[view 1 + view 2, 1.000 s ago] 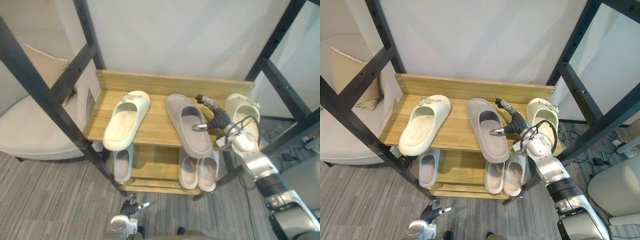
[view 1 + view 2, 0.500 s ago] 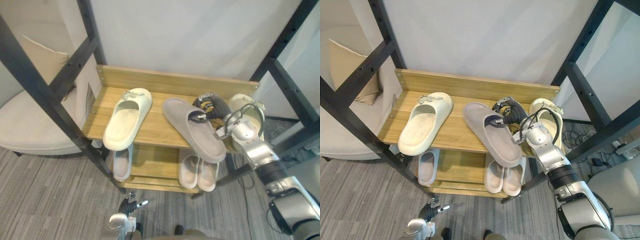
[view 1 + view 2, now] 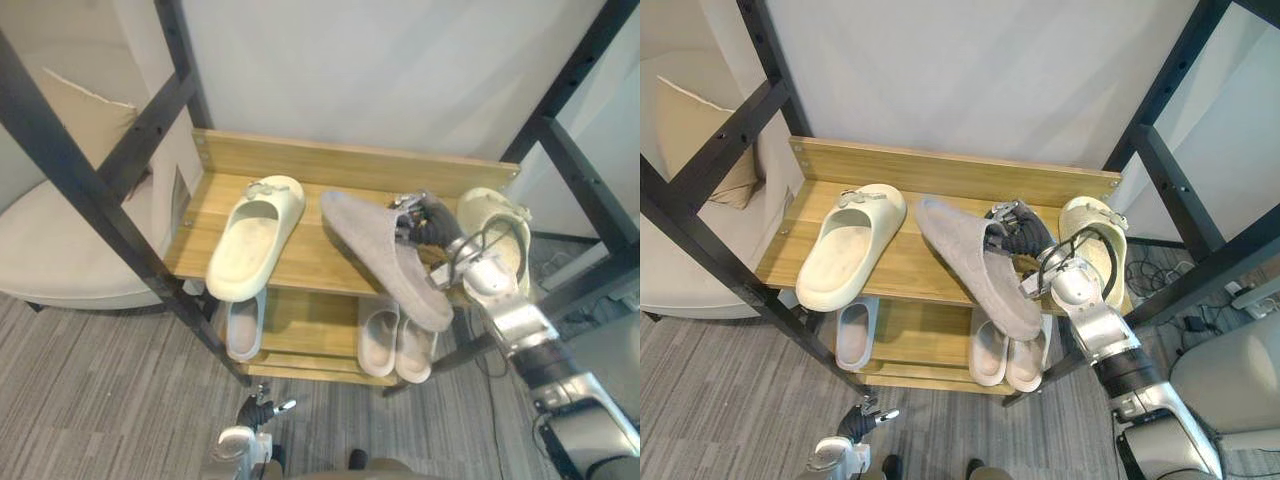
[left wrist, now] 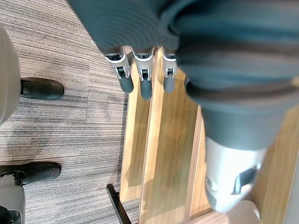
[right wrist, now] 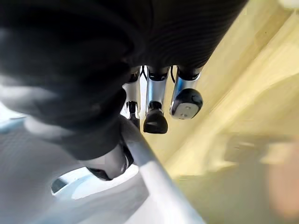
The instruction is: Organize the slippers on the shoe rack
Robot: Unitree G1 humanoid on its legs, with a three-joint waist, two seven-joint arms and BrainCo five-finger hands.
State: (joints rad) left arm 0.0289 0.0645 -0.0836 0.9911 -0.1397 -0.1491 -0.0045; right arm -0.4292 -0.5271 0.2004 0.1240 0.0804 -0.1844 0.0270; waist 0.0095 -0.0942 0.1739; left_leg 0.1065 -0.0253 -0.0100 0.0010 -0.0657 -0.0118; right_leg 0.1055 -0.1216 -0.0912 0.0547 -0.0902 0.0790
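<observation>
The right hand (image 3: pixel 432 222) has its fingers curled round the grey slipper (image 3: pixel 380 250), which is tipped on edge over the top shelf of the shoe rack (image 3: pixel 300 165), one end hanging past the front edge. Bare wood lies between it and the left cream slipper (image 3: pixel 255 235). The right cream slipper (image 3: pixel 500 225) sits at the shelf's right end. The lower shelf (image 3: pixel 300 325) holds a pale slipper (image 3: pixel 243 328) and a pair (image 3: pixel 398 340). The left hand (image 4: pixel 140 79) hangs straight-fingered near the floor.
</observation>
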